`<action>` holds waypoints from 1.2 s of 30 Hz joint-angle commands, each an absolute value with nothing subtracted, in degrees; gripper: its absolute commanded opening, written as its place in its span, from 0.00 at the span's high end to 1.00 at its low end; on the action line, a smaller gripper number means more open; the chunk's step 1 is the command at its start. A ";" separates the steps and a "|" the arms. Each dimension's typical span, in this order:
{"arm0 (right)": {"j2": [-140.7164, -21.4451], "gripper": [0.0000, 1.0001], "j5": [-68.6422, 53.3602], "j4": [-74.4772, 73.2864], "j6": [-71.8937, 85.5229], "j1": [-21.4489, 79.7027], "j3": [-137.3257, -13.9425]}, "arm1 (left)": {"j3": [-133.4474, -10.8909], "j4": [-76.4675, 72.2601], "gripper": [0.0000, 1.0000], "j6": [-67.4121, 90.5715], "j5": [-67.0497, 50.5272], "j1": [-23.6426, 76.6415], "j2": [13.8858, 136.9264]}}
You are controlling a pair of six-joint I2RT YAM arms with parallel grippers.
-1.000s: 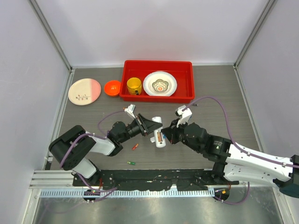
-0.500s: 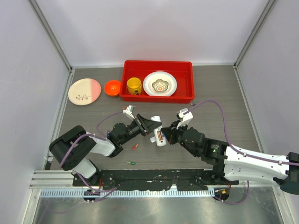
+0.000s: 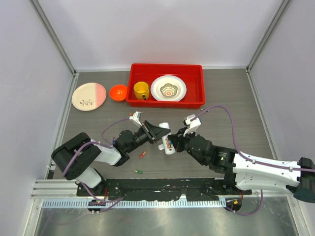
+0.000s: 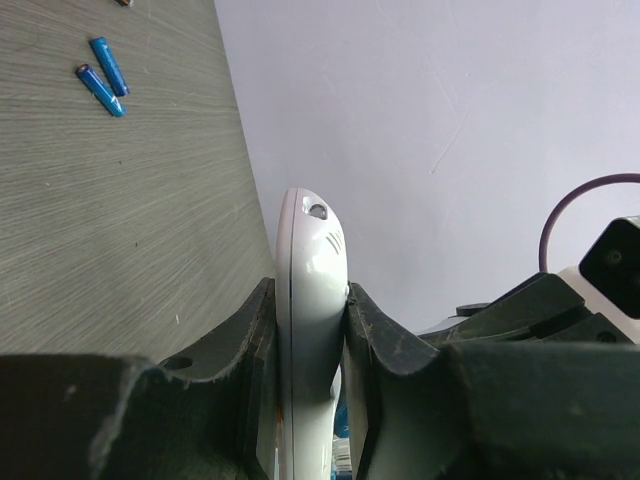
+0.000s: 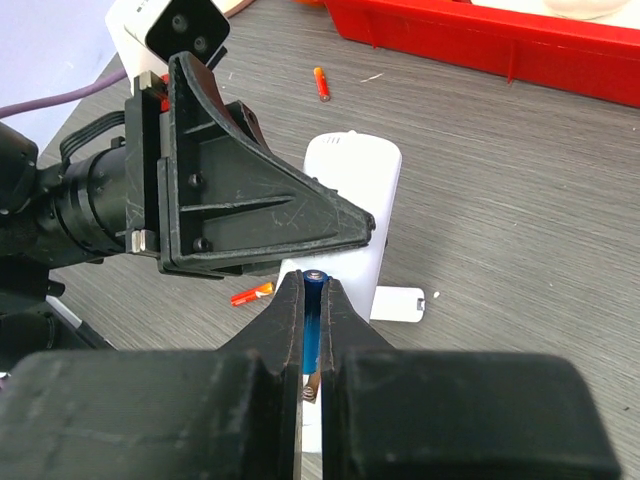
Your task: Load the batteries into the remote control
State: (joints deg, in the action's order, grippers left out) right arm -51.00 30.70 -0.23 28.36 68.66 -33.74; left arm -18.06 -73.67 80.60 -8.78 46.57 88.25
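Clamping slim white plastic remote control edgewise: left gripper; right gripper pinches thin blue cylindrical battery above it. Risk: tilted battery jams or slips free.

No writing, brand or number can be read anywhere. The remote shows only moulded slits and a small round dimple near its end, with no legible lettering. The pink and cream plate carries a few small dark marks that may be drawing or script, but they are too small to tell. The blue batteries on the table are too blurred for any print, and the blue battery in the right wrist view shows none.
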 commanded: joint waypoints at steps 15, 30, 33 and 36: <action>-53.79 0.99 29.97 -4.39 29.35 70.31 -34.63 | -18.28 -88.59 1.00 79.45 -6.59 47.02 85.69; -57.57 0.88 27.60 -10.81 34.36 70.49 -37.62 | -18.19 -88.59 1.00 78.84 -5.80 46.93 84.29; -57.48 0.83 28.21 -11.60 34.80 70.40 -38.14 | -18.11 -88.59 1.00 78.84 -5.98 47.02 84.20; -57.48 0.81 28.56 -12.30 35.24 70.40 -38.67 | -18.10 -88.59 1.00 78.93 -6.06 47.11 84.11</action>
